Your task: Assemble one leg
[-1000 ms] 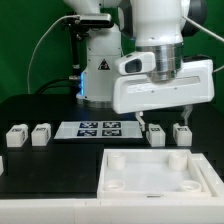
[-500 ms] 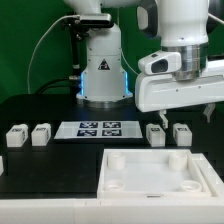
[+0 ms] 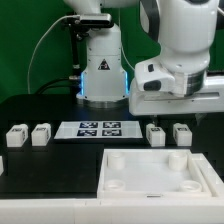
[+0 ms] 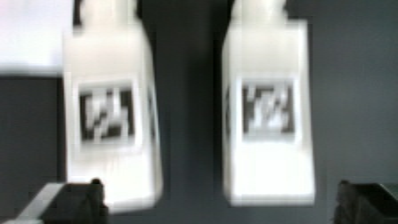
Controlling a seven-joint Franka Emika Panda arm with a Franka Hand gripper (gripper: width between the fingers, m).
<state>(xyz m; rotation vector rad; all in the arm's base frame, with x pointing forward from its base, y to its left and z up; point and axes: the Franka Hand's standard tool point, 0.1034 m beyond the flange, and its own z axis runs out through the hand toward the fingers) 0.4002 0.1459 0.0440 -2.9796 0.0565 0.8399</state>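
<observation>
Two lying flat, long axes parallel: one leg [image 4: 111,110], other leg [image 4: 270,105] | gripper [image 4: 222,205] spread wide, empty

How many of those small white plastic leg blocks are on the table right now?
4. Two small white leg blocks lie at the exterior view's left of the marker board, two at its right. None looks hidden.

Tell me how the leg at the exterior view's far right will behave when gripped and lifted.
The leg looks like a short moulded block, so probably stiff and light. Its flat sides should resist rolling, but smooth plastic may slip in the open gripper.
</observation>
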